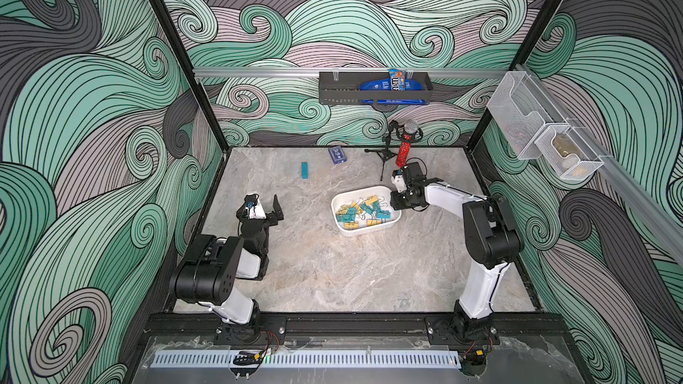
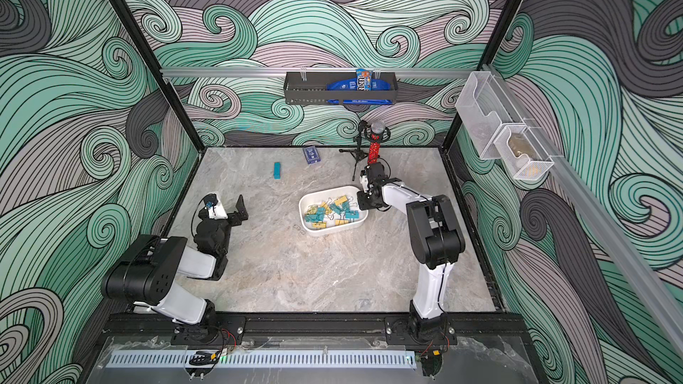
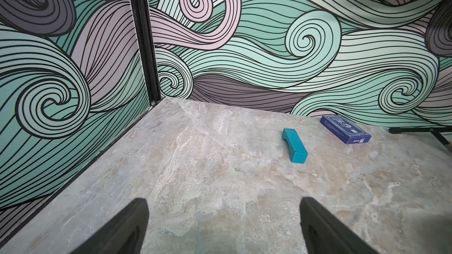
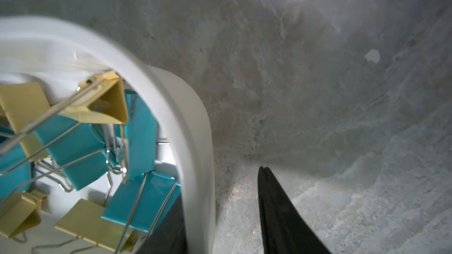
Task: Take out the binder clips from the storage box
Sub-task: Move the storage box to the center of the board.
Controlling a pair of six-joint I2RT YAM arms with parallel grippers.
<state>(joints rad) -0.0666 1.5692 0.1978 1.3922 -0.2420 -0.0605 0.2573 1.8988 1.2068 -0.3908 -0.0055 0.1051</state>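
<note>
The white storage box lies right of the table's middle in both top views and holds several teal and yellow binder clips in a heap. My right gripper is partly open astride the box's right-hand wall. One finger is inside beside the clips and the other finger is outside, where a strip of table shows beside the wall's foot. The box rim looks blurred. My left gripper hangs open and empty over bare table at the left, far from the box.
A flat teal block and a blue card box lie near the back wall. A red microphone on a small tripod stands just behind the right wrist. A black tray hangs on the back wall, and mesh bins on the right wall.
</note>
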